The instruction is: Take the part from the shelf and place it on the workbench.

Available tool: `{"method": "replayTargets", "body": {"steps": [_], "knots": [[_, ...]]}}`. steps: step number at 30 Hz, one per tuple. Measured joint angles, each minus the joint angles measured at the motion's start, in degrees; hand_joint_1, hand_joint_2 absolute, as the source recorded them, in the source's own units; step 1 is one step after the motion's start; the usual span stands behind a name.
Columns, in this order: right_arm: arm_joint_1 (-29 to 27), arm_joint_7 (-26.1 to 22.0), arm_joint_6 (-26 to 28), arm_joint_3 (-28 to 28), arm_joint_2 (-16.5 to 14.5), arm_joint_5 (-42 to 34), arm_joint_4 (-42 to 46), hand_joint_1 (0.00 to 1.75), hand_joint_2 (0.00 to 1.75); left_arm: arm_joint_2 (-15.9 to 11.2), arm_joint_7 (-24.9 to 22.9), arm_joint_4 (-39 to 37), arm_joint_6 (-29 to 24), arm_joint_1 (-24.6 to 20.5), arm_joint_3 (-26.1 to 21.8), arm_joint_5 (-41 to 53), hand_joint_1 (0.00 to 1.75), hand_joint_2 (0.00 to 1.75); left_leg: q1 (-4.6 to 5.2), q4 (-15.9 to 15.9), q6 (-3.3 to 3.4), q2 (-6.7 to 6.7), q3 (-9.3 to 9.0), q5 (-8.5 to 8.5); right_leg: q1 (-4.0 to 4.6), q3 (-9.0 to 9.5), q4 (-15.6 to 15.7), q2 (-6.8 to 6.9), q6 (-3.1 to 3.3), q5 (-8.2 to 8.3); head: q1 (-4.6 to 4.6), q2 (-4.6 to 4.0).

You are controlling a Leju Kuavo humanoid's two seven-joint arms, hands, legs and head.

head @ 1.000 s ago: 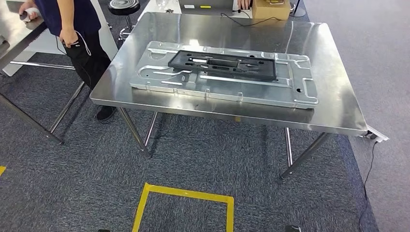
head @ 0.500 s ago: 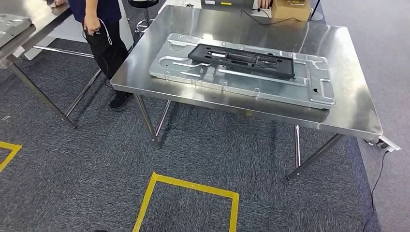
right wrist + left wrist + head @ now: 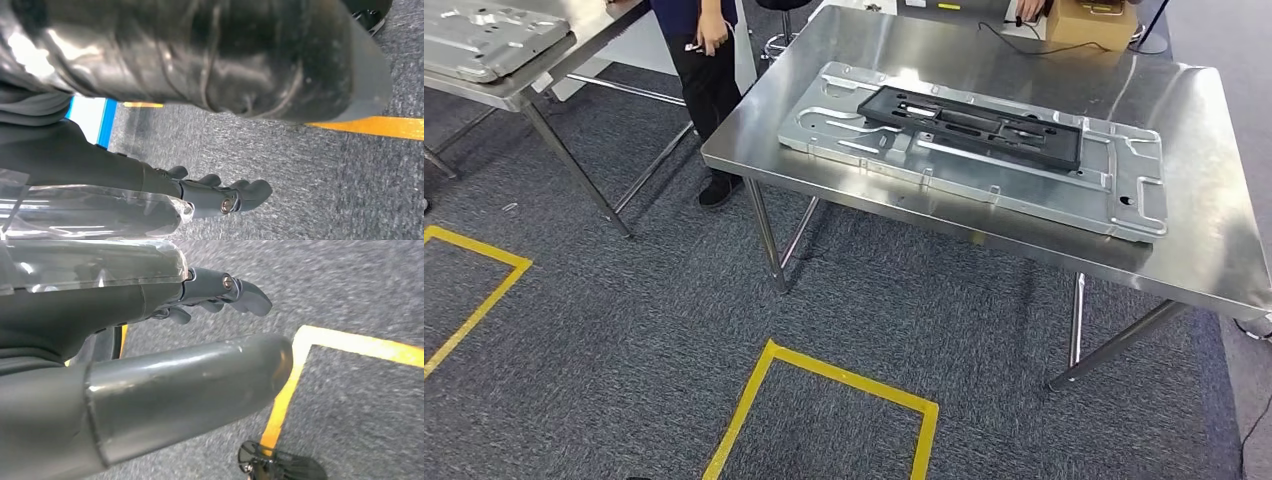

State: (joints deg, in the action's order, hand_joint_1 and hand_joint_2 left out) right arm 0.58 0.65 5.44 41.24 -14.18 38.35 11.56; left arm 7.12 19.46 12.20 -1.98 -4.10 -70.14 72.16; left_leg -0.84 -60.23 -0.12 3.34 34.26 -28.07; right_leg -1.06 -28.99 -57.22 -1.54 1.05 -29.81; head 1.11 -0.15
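Two steel tables in sight: the workbench (image 3: 1184, 270) ahead and to the right, and a second table (image 3: 519, 85) off to the left, cut off by the frame. One black part (image 3: 972, 124) lies flat on one long stamped metal plate (image 3: 984, 175), which sits on the workbench with bare steel all round it and a narrow free strip along the near edge. A second stamped plate (image 3: 484, 35) lies on the left table, only partly showing.

Both arms hang low over the grey carpet (image 3: 624, 320), well short of the workbench and far below its top. The left hand (image 3: 200, 325) holds nothing, fingers (image 3: 247, 294) loosely bent and apart from the thumb, with a yellow floor marking (image 3: 290, 385) beneath it. The right hand (image 3: 210, 192) is empty too, fingers (image 3: 252, 192) gently curled and separate, another yellow line (image 3: 380, 126) beyond it.

Two yellow tape squares mark the floor, one in front (image 3: 824, 400), one to the left and cut off (image 3: 484, 290). Open carpet lies between them and the table legs.

One person (image 3: 704, 50) stands between the tables, visible from the waist down. A cardboard box (image 3: 1092, 22) sits on the far edge, clipped by the frame.
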Motion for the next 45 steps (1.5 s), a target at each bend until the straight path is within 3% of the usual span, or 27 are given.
{"method": "replayTargets", "body": {"steps": [3,4,5,6,9,11,13,15,17,19,20,21,22,24,26,28,29,31,33,35,36,37,38,40,41,43,45], "knots": [[-0.19,-0.03,-0.75,0.01,0.14,0.37,-0.02,0.0,0.0,0.05,0.0,0.0,-0.08,-0.18,0.0,-0.01,0.0,0.0,-0.1,-10.23,-0.54,-2.52,4.25,-5.66,0.22,-0.32,0.07,2.4,0.33,0.21,-0.02,0.0],[-0.2,0.19,-1.02,0.02,0.19,0.52,-0.03,0.0,0.0,0.05,-0.03,0.0,-0.1,-0.14,0.0,-0.01,0.0,0.0,-0.16,-12.78,-0.7,-2.75,5.12,-6.52,0.3,-0.41,0.0,3.17,0.34,0.21,-0.02,0.0],[-0.17,0.48,-1.26,0.02,0.22,0.62,-0.04,0.0,0.0,0.05,-0.05,0.0,-0.12,-0.05,-0.01,0.0,0.0,0.0,-0.21,-13.32,-0.8,-2.93,5.0,-6.3,0.33,-0.48,-0.1,3.9,0.34,0.2,-0.02,0.0],[-0.13,0.84,-1.52,0.01,0.23,0.69,-0.06,0.0,0.0,0.05,-0.08,0.0,-0.15,0.04,-0.01,0.01,0.0,0.0,-0.27,-11.57,-0.84,-3.23,3.76,-5.08,0.34,-0.53,-0.23,4.58,0.3,0.16,-0.02,0.0],[0.02,1.91,-2.37,0.01,0.25,0.73,-0.16,0.0,0.0,0.04,-0.11,0.0,-0.28,-0.07,-0.02,0.01,0.0,0.0,-0.03,-0.4,-0.45,-6.01,-2.55,-0.99,0.56,-0.59,-0.75,6.34,-0.16,-0.16,0.0,0.0],[0.12,2.62,-3.01,0.02,0.26,0.74,-0.25,0.0,0.0,0.05,-0.16,0.0,-0.39,-0.18,-0.02,0.01,0.0,0.0,0.39,2.19,0.14,-6.75,-3.59,-0.82,0.83,-0.64,-0.96,7.28,-0.63,-0.26,0.03,0.0],[0.27,3.14,-3.54,0.02,0.26,0.76,-0.28,0.0,0.0,0.07,-0.26,0.0,-0.53,0.04,-0.03,0.01,0.0,0.0,0.38,2.4,0.87,-5.67,-3.27,-0.47,0.86,-0.55,-1.01,7.85,-1.19,-0.34,0.03,0.0],[0.32,3.45,-4.1,0.02,0.27,0.83,-0.3,0.0,0.0,0.12,-0.38,0.0,-0.66,0.15,-0.04,0.02,0.0,0.0,0.14,2.76,1.73,-4.75,-3.14,0.03,0.63,-1.1,-2.69,5.88,-1.78,-1.95,0.04,0.0],[0.24,3.74,-4.94,0.02,0.33,0.9,-0.33,0.0,0.0,0.16,-0.43,0.0,-0.77,-0.04,-0.04,0.03,0.0,0.0,0.08,2.88,2.36,-3.8,-2.83,0.46,0.4,-3.58,-8.51,2.9,-2.03,-5.77,0.05,0.0],[0.13,3.94,-5.74,0.02,0.42,0.93,-0.36,0.0,0.0,0.16,-0.43,0.0,-0.84,-0.16,-0.05,0.07,0.0,0.0,0.16,2.75,2.59,-2.59,-2.43,0.69,0.34,-6.64,-15.37,1.9,-2.04,-8.65,0.05,0.0],[0.09,3.99,-6.04,0.02,0.46,0.96,-0.38,0.0,0.0,0.16,-0.42,0.0,-0.86,-0.13,-0.07,0.09,0.0,0.0,0.18,2.64,2.61,-1.89,-2.31,0.75,0.33,-7.22,-16.68,1.78,-2.01,-8.51,0.05,0.0],[0.05,4.04,-6.28,0.02,0.5,1.0,-0.39,0.0,0.0,0.16,-0.43,0.0,-0.88,-0.09,-0.08,0.13,0.0,0.0,0.19,2.49,2.58,-1.15,-2.26,0.78,0.32,-6.78,-15.78,1.67,-1.92,-7.2,0.05,0.0],[0.03,4.1,-6.54,0.02,0.52,1.05,-0.39,0.0,0.0,0.16,-0.45,0.0,-0.89,-0.06,-0.1,0.15,0.0,0.0,0.19,2.31,2.54,-0.4,-2.24,0.77,0.31,-5.43,-12.89,1.34,-1.76,-5.08,0.05,0.0],[-0.04,4.26,-7.13,0.02,0.63,1.26,-0.42,0.0,0.0,0.25,-0.55,-0.01,-0.86,-0.13,-0.11,0.19,0.0,0.0,0.22,1.87,2.29,1.03,-2.0,0.75,0.27,-2.19,-5.55,-1.01,-1.25,-1.59,0.05,0.0],[0.0,4.38,-7.69,0.02,0.72,1.54,-0.45,0.0,0.0,0.36,-0.64,-0.02,-0.82,-0.25,-0.11,0.19,0.0,0.0,0.18,1.6,1.6,2.29,-1.41,0.95,0.35,-0.87,-2.03,-2.76,-0.89,-0.72,0.04,0.0],[0.21,4.43,-8.17,0.02,0.73,1.74,-0.47,0.0,0.0,0.37,-0.72,-0.02,-0.8,-0.12,-0.14,0.19,0.0,0.0,0.07,1.68,0.74,3.42,-0.89,1.35,0.34,-0.92,-1.58,-1.92,-0.56,-0.56,0.03,0.0],[0.27,4.46,-8.37,0.03,0.73,1.81,-0.48,0.0,0.0,0.4,-0.74,-0.02,-0.8,0.01,-0.17,0.2,0.0,0.0,0.09,1.49,0.42,3.06,-0.65,1.22,0.22,-0.85,-1.23,-1.23,-0.26,-0.31,0.02,0.0],[0.22,4.53,-8.74,0.04,0.73,1.95,-0.5,0.0,0.0,0.49,-0.78,-0.02,-0.79,0.04,-0.23,0.23,0.0,0.0,0.16,-1.57,-0.16,0.51,0.86,-0.9,-0.08,-0.73,-0.47,0.4,0.46,0.21,-0.13,0.0],[0.07,4.62,-9.02,0.04,0.74,2.09,-0.52,0.0,0.0,0.52,-0.79,-0.02,-0.79,-0.16,-0.24,0.26,0.0,0.0,0.08,-8.39,-0.73,-2.21,3.86,-4.73,0.14,-0.87,-0.38,2.09,0.78,0.35,-0.26,0.0],[0.0,4.8,-9.22,0.04,0.75,2.25,-0.55,0.0,0.0,0.51,-0.78,-0.02,-0.79,-0.16,-0.26,0.27,0.0,0.0,-0.06,-13.28,-1.13,-2.93,5.71,-6.47,0.27,-1.04,-0.45,3.76,0.77,0.33,-0.26,0.0],[0.02,4.89,-9.27,0.04,0.76,2.33,-0.55,0.0,0.0,0.51,-0.77,-0.02,-0.78,-0.08,-0.28,0.27,0.0,0.0,-0.13,-12.8,-1.22,-3.14,5.14,-5.78,0.29,-1.05,-0.48,4.53,0.74,0.31,-0.26,0.0],[0.05,4.95,-9.31,0.04,0.76,2.43,-0.55,0.0,0.0,0.51,-0.77,-0.02,-0.78,0.0,-0.31,0.27,0.0,0.0,-0.17,-10.19,-1.22,-3.5,3.48,-4.24,0.29,-1.0,-0.5,5.22,0.67,0.27,-0.26,0.0],[0.08,4.98,-9.33,0.04,0.75,2.5,-0.55,0.0,0.0,0.5,-0.77,-0.02,-0.78,0.02,-0.34,0.26,0.0,0.0,-0.18,-6.09,-1.1,-4.38,1.07,-2.42,0.32,-0.89,-0.54,5.87,0.54,0.19,-0.26,0.0],[0.09,5.01,-9.34,0.04,0.75,2.66,-0.55,0.0,0.0,0.5,-0.77,-0.02,-0.78,-0.17,-0.35,0.23,0.0,0.0,0.25,0.76,-0.56,-6.37,-2.72,-0.42,0.6,-0.75,-0.71,6.99,0.06,-0.03,-0.25,0.0],[0.12,5.04,-9.34,0.04,0.76,2.73,-0.55,0.0,0.0,0.5,-0.77,-0.02,-0.78,-0.22,-0.36,0.21,0.0,0.0,0.46,2.31,-0.22,-6.91,-3.45,-0.23,0.75,-0.7,-0.78,7.48,-0.22,-0.1,-0.22,0.0],[0.3,5.08,-9.32,0.04,0.78,2.82,-0.55,0.0,0.0,0.5,-0.8,-0.02,-0.77,-0.03,-0.38,0.17,0.0,0.0,0.6,2.69,0.5,-6.16,-3.19,-0.18,0.86,-0.55,-0.74,8.31,-0.79,-0.11,-0.2,0.0],[0.42,5.13,-9.31,0.04,0.82,2.88,-0.55,0.0,0.0,0.5,-0.89,-0.02,-0.75,0.18,-0.43,0.16,0.0,0.0,0.36,3.08,1.27,-5.17,-3.17,0.22,0.7,-0.62,-1.57,6.75,-1.47,-1.02,-0.21,0.0]]}}
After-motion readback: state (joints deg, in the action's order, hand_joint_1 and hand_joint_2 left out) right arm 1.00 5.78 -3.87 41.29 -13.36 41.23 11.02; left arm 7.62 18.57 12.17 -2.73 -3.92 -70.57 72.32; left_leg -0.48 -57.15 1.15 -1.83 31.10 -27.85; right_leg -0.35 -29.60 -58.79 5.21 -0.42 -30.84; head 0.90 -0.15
